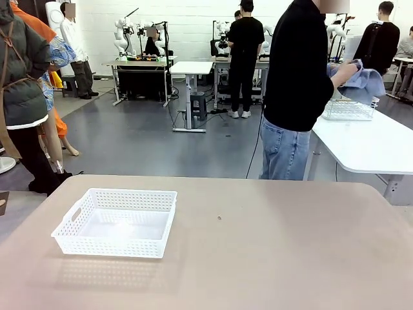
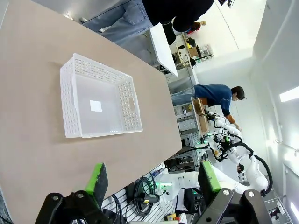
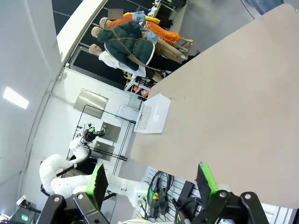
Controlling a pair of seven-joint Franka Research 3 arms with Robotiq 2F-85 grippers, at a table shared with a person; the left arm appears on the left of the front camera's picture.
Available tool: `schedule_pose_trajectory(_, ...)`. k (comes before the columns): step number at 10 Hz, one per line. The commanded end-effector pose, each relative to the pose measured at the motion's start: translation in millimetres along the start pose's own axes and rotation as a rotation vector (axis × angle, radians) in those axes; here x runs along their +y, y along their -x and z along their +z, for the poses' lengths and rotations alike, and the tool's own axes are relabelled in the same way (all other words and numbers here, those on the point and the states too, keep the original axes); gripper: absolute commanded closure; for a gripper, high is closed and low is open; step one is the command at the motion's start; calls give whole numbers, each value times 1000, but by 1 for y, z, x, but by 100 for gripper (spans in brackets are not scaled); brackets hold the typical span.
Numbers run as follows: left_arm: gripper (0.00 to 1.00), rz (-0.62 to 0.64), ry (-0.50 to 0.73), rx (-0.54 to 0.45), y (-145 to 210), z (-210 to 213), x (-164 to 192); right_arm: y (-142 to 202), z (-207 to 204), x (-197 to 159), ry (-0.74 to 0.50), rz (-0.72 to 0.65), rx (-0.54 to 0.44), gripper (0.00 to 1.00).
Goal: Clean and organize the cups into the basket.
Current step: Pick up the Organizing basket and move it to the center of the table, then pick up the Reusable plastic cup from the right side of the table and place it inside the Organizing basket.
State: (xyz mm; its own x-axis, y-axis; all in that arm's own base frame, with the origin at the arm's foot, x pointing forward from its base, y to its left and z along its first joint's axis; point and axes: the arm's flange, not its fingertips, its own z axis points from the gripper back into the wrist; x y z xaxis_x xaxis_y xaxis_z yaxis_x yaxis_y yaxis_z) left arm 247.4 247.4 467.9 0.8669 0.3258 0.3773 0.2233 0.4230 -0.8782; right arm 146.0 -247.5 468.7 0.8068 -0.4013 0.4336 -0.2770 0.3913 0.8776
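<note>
— Where's the basket (image 1: 116,223)?

— On the tabletop (image 1: 290,245), over on the robot's left side, sitting flat and upright. From the left wrist you look right down into it. The whole floor shows, with a small pale square in the middle. I can't tell what that square is.

— And the fingers?

— The left fingers (image 2: 97,177) stand wide apart with nothing between them, up above the tabletop's edge on the robot's side and well apart from the basket. You get the green pads and a bit of black linkage, and the rest is cut off at the bottom. The right fingers (image 3: 205,179) are the same: spread wide, holding nothing, over the edge farther along. From that wrist the basket is small and far off, seen at a slant, so only part of its inside shows.

— What's the person (image 1: 297,71) doing?

— Standing at the far side, turned to a white table (image 1: 368,145) next to ours, with a hand bundled in a blue-grey cloth (image 1: 364,82). Whatever is inside the cloth is covered, so I can't say what it is.

— Anything below the cloth?

— A wire basket (image 1: 348,110) on that white table, partly behind the cloth. Its bars are too fine and far off to tell what lies in it.

— How much of the person can you see?

— A black top and jeans. The top edge cuts them off above the shoulders, and our tabletop's far edge hides the lower legs.
</note>
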Motion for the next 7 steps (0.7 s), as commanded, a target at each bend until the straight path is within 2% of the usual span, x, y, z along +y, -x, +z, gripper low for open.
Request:
schedule_pose_trajectory(1, 0, 2, 12, -6, 0, 3, 0, 2, -3, -2, -22, 17, -13, 0)
schedule_pose_trajectory(7, 0, 2, 12, -6, 0, 3, 0, 2, -3, -2, -22, 17, -13, 0)
